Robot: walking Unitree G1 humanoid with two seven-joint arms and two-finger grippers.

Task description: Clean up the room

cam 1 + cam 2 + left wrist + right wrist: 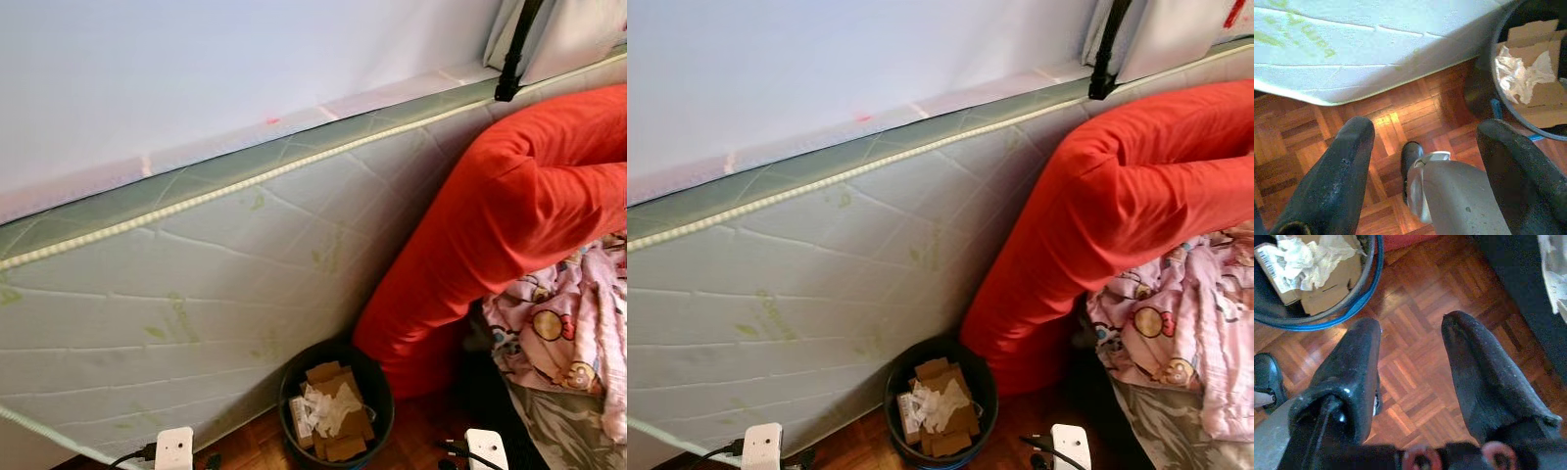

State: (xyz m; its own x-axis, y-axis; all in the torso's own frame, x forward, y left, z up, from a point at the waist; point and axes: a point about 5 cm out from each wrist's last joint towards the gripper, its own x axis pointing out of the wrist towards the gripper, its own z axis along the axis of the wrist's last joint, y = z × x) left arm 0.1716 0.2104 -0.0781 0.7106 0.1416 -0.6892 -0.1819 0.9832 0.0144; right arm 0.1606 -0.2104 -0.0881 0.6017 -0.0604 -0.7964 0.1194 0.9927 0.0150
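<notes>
A dark round trash bin [338, 397] stands on the wood floor against a leaning mattress, holding cardboard pieces and crumpled white paper [328, 406]. It also appears as the bin [1528, 63] and the bin [1317, 279] in the wrist views. My left gripper [1425, 147] hangs open above the parquet beside the bin, with nothing between its fingers. Open too, my right gripper [1410, 357] hovers over bare floor on the bin's other side, holding nothing.
A white quilted mattress [196, 284] leans on the wall. A long red cushion [490, 225] slumps down beside the bin. A pink cartoon-print blanket [573, 333] lies at the right. My own foot [1413, 161] shows below the left gripper.
</notes>
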